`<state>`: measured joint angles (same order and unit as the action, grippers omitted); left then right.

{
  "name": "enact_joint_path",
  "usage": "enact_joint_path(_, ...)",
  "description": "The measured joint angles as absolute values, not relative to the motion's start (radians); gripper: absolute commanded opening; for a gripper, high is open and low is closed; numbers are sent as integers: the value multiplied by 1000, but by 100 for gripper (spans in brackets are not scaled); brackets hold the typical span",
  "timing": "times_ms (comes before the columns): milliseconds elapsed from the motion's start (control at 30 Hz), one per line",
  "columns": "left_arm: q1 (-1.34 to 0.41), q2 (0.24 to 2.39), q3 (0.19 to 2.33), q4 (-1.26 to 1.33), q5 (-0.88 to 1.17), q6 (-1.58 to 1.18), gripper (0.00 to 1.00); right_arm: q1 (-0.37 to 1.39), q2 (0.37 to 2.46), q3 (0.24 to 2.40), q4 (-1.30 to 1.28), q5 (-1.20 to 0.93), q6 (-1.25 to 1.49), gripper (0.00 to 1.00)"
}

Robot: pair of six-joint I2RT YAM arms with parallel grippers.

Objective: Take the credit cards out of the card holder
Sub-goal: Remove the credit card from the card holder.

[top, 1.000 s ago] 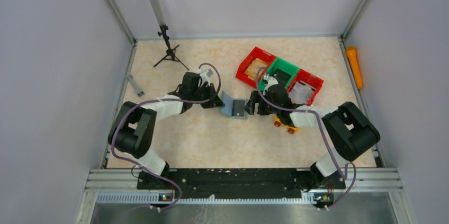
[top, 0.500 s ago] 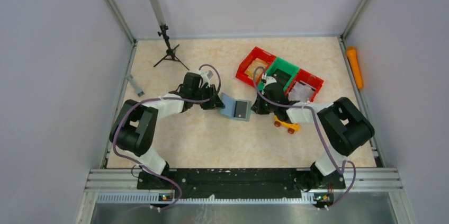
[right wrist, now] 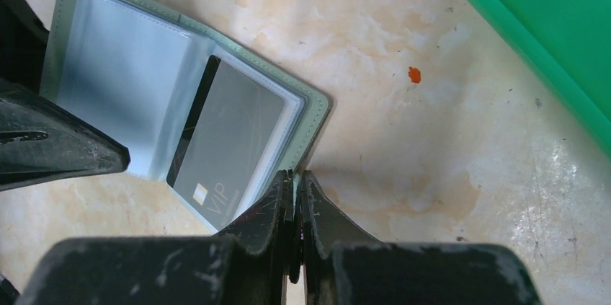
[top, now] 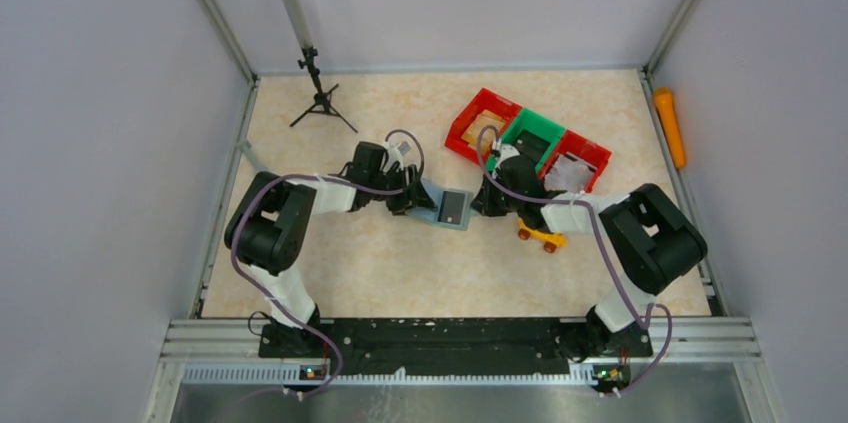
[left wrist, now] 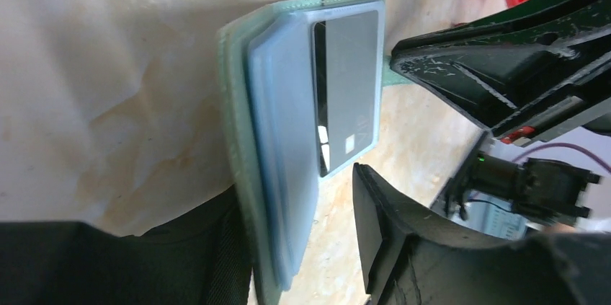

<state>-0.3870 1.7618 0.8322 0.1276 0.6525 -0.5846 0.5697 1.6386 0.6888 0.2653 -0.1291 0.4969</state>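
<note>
Here the right claw (right wrist: 294, 177) is pinched shut, its tips touching the lower right edge of the open, flat grey-green card holder (right wrist: 115, 67). The holder lies on the marbled beige table (right wrist: 432, 139), mid-frame in the top view. A dark grey credit card (right wrist: 230, 132) sits in the holder's clear sleeve. The left claw (left wrist: 295, 197) stands parted astride the holder's opposite end.

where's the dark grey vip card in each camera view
top external: mid-table, the grey card on the right half of the open card holder
left wrist: the card upper centre, standing upright
right wrist: the card left of centre, tilted, above the shut right pincer
shared landmark: the holder's pale sleeve beside the card
</note>
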Motion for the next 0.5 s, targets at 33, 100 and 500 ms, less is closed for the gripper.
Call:
enact_joint_path(33,-387,1776,834,132,664,-590,51,570,1639,689,269,-133,497,0)
enact_joint_path(100,-388,1800,845,142,696,-606,46,570,1639,688,271,-139,497,0)
enact_joint_path(500,-398,1866,862,189,754,-643,0,570,1606,662,293,-132,501,42)
